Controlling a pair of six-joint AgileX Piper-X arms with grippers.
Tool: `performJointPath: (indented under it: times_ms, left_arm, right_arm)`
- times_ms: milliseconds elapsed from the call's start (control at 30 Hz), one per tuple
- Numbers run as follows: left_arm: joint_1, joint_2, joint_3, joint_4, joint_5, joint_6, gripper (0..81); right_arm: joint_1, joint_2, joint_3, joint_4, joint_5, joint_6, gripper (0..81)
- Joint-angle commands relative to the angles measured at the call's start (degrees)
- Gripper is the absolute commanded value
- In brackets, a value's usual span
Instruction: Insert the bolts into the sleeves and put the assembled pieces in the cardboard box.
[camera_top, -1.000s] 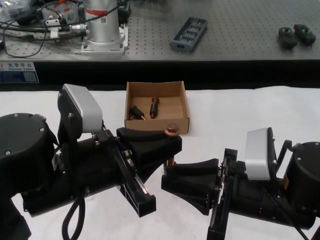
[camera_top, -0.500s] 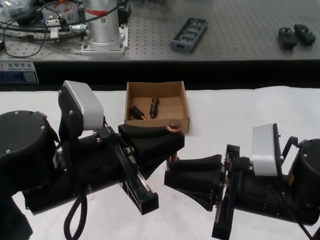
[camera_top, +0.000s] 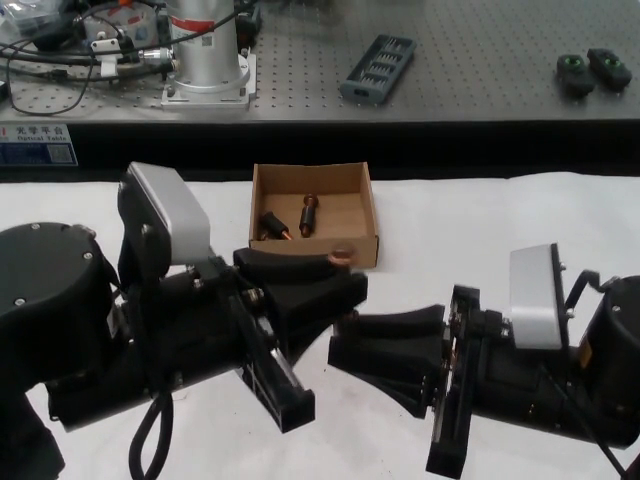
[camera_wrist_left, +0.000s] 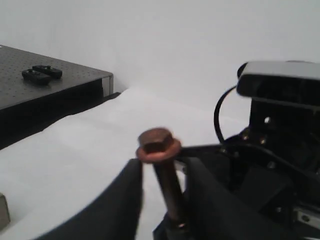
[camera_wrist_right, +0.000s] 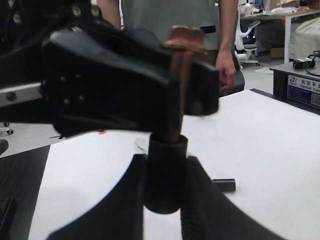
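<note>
A copper bolt with a hex head stands upright, and my left gripper is opening around its shank. Directly below it, my right gripper is shut on a black sleeve, and the bolt's lower end sits in the sleeve's top opening. In the high view the left gripper and right gripper meet tip to tip just in front of the cardboard box, with the bolt head on top. The box holds two assembled pieces.
A loose black sleeve lies on the white cloth beyond the grippers. A black perforated bench with a metal post, cables and small fixtures runs behind the box. White cloth lies bare to the right of the box.
The two grippers have closed together vertically. The copper shank that showed between them a second ago is now hidden, with the bolt lower in the sleeve.
</note>
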Motion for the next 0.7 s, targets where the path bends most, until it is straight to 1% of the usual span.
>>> performJointPath:
  times_ms: [0, 33, 67, 167, 200, 300, 400, 500, 567, 667]
  left_arm:
    - [0.47, 0.18, 0.00, 0.16, -1.84, 1.52, 56.1]
    - [0.60, 0.18, 0.00, 0.18, -3.17, 1.52, 59.2]
    - [0.78, 0.18, 0.00, 0.44, -4.39, 1.52, 58.7]
    - [1.89, 0.18, 0.00, 0.60, -4.83, 1.65, 51.0]
    - [2.43, -0.15, 0.00, 0.39, -4.83, 1.65, 50.3]
    - [4.46, -2.41, -0.16, 0.00, -4.83, 1.65, 51.4]
    - [7.67, -7.50, -0.15, 0.58, -4.83, 1.84, 52.2]
    - [10.19, -14.86, -0.15, 7.11, -4.58, 1.57, 52.2]
    - [10.64, -20.73, -0.15, 13.93, -3.58, 1.57, 52.2]
    - [10.20, -28.23, -0.15, 23.89, -1.01, 0.15, 52.2]
  right_arm:
    - [-0.30, -0.86, -0.58, -5.41, 1.97, 3.07, 1.3]
    - [-0.30, -0.86, -0.58, -5.41, 1.97, 3.07, 1.3]
    - [-0.30, -0.86, -0.59, -5.31, 1.97, 3.07, 1.3]
    - [-0.30, -0.86, -0.59, -4.15, 1.97, 3.07, 1.3]
    - [-0.30, -0.86, -0.59, -3.37, 1.97, 3.07, 1.3]
    - [-0.56, -0.86, -0.59, -0.87, 2.14, 2.68, 1.3]
    - [-1.64, -0.86, -1.54, 0.87, 3.71, 2.27, 1.3]
    - [-3.51, -0.86, -4.56, 4.51, 4.57, 1.56, 1.3]
    - [-4.78, -0.86, -8.16, 11.85, 4.54, -1.87, 1.3]
    - [-5.82, -0.50, -14.29, 23.32, 4.54, -9.08, 1.3]
